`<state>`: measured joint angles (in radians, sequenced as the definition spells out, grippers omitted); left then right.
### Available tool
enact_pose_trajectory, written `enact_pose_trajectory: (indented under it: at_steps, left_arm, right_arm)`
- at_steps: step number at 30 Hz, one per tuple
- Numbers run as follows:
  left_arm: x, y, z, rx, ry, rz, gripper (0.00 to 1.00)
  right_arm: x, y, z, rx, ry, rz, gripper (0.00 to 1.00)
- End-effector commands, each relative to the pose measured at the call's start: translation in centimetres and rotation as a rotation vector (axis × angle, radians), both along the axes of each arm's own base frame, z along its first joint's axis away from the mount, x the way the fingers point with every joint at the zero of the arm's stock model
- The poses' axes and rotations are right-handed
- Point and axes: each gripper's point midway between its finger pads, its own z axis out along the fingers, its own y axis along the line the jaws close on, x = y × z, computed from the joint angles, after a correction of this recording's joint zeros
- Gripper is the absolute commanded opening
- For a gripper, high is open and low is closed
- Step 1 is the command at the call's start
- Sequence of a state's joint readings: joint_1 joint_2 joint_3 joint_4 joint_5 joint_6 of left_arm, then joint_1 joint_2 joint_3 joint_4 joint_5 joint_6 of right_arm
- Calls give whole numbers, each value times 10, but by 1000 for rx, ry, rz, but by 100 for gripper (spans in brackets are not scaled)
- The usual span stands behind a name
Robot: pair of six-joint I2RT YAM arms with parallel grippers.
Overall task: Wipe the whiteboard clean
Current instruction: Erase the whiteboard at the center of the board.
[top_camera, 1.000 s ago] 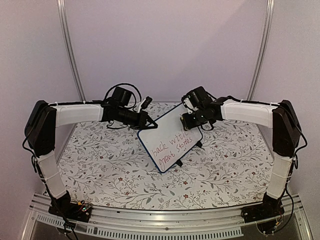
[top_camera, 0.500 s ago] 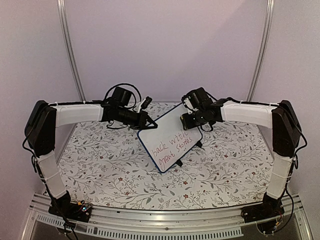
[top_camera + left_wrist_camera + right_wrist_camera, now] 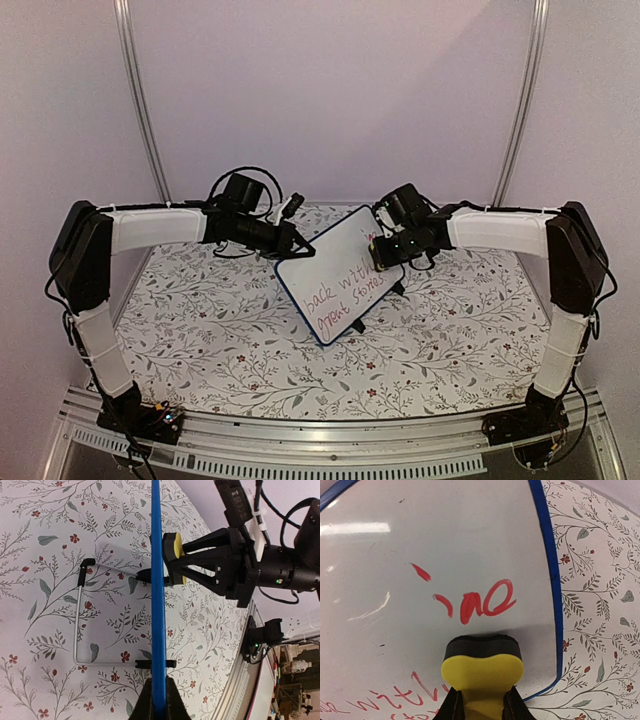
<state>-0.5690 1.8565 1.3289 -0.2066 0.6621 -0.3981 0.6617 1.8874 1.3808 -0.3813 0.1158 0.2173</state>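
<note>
The whiteboard [image 3: 338, 282] is held tilted above the table, with a blue frame and red and dark handwriting on its lower half. My left gripper [image 3: 296, 249] is shut on its upper left edge; in the left wrist view the blue edge [image 3: 158, 595] runs straight up from between my fingers [image 3: 145, 702]. My right gripper [image 3: 385, 250] is shut on a yellow sponge eraser [image 3: 482, 672] with a black felt face, pressed against the board [image 3: 435, 555] near its right edge, just below red marks [image 3: 475, 602]. The eraser also shows in the left wrist view [image 3: 174, 547].
A floral tablecloth [image 3: 210, 330] covers the table. The board's wire stand [image 3: 80, 615] with black feet hangs behind it. An aluminium rail [image 3: 330, 435] runs along the near edge.
My right gripper has moved with the eraser down and right along the board toward its right edge. The left arm and board have held still.
</note>
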Motion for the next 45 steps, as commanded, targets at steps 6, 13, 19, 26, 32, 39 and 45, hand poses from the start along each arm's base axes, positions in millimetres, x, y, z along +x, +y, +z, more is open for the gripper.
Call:
enact_pose_trajectory:
  at_steps: [6,13,19,26,32,39,45]
  left_arm:
    - [-17,-9,-4,25,-23,-78,0]
    - [-17,-9,-3,25,-27,-78,0]
    - [-17,-9,-4,23,-23,-79,0]
    - [-16,-8,-5,31,-29,-74,0]
    - [-16,-8,-3,32,-34,-72,0]
    - [-18,-9,-2,23,-30,-80,0]
    - [-18,-10,0,20,-31,-81,0]
  right_arm:
    - [30,28,22,147,-11,49,17]
    - [37,36,29,178,-14,70,17]
    - [30,53,43,264,-9,150,17]
    - [28,65,61,331,-20,195,17]
    - [31,44,34,246,10,106,17]
    - [27,8,3,243,91,7,17]
    - [17,-10,-10,256,137,-33,17]
